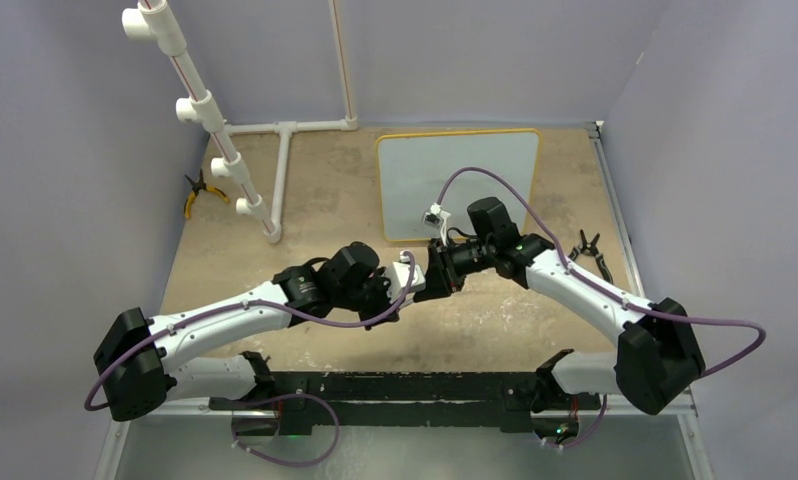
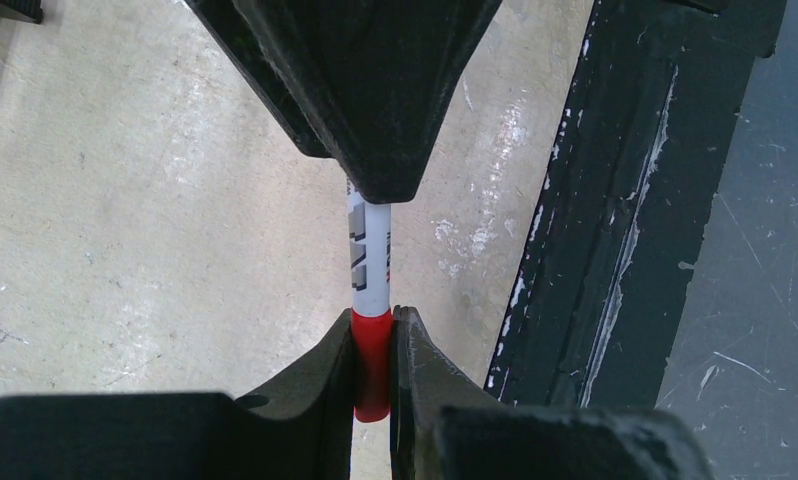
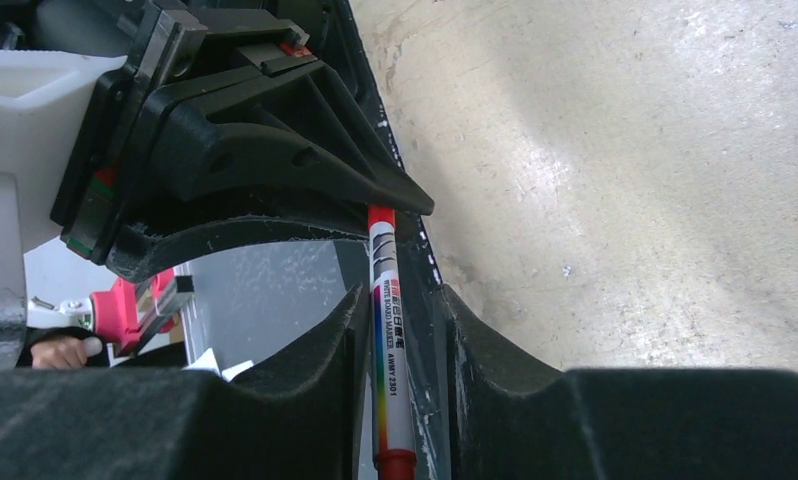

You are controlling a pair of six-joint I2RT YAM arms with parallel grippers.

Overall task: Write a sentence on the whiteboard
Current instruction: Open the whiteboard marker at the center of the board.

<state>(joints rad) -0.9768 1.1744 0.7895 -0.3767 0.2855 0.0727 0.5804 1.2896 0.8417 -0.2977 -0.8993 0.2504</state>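
left claw point(image 2: 375, 320) pinching red end point(image 2: 372, 375) of marker point(image 2: 369, 260), right claw point(image 3: 403, 292) a little open around its white middle, whiteboard point(image 1: 415, 170) past the right claw

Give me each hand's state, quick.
Left hand: closed on the marker's red cap.
Right hand: open, loosely straddling the marker barrel.

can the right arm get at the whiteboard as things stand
Probably yes: the whiteboard lies flat just beyond the right hand, nothing between them. That hand is around the marker, whose red end the left hand grips.
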